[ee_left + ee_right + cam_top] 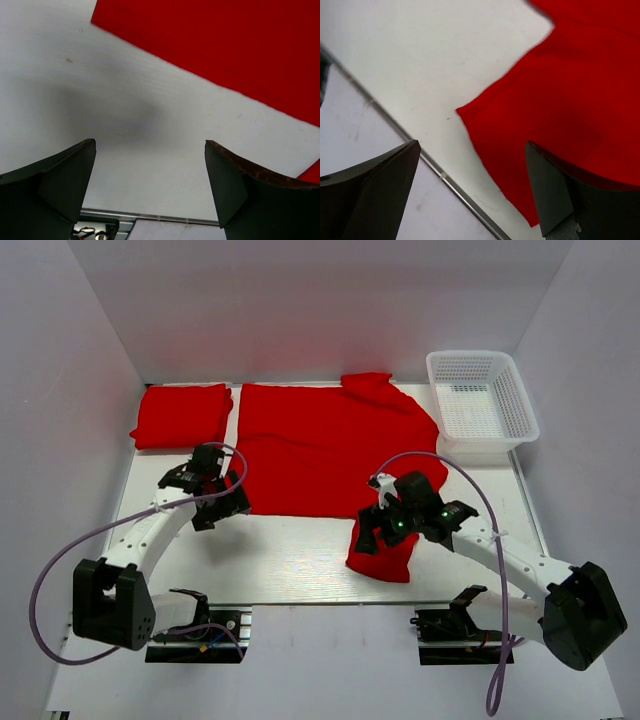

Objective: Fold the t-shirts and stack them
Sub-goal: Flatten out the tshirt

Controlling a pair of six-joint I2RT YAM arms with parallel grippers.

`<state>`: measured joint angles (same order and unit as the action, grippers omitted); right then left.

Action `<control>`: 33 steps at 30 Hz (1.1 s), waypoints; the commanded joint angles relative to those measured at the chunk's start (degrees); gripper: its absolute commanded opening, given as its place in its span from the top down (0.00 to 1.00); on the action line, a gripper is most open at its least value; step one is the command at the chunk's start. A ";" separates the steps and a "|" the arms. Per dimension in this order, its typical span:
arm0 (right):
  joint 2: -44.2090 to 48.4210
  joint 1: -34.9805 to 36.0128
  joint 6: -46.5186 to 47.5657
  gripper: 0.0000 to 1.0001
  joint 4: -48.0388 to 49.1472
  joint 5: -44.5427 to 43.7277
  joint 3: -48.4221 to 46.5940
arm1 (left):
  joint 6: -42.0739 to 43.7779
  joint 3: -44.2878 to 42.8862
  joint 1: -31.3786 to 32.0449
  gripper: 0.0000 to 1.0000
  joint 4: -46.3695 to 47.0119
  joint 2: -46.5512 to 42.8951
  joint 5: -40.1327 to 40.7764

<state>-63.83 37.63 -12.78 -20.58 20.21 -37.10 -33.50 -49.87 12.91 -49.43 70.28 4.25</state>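
Though adjacent, plain red t-shirts [320, 445]

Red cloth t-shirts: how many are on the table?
2. A folded red cloth t-shirt at the far left; a spread-out red t-shirt in the middle. The folded one may hide more.

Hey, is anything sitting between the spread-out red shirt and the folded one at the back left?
Nothing visible. Only a bare strip of table separates the spread t-shirt from the folded t-shirt; the basket stands off at the far right.
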 commanded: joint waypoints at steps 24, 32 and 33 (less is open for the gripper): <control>-19.14 -16.97 -13.50 0.10 0.10 -15.29 -4.30 | -0.34 -6.13 0.36 0.00 12.60 30.36 2.18; -15.71 -19.70 -13.68 0.10 -3.06 -14.50 -1.84 | -3.42 3.72 0.98 0.00 7.78 16.40 0.93; -15.19 -19.78 -13.77 0.10 -3.59 -14.15 -1.75 | -3.42 3.72 0.98 0.00 6.90 14.73 2.07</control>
<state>-80.53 18.57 -26.61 -20.01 6.35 -40.53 -34.79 -48.25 13.63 -35.22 88.14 6.83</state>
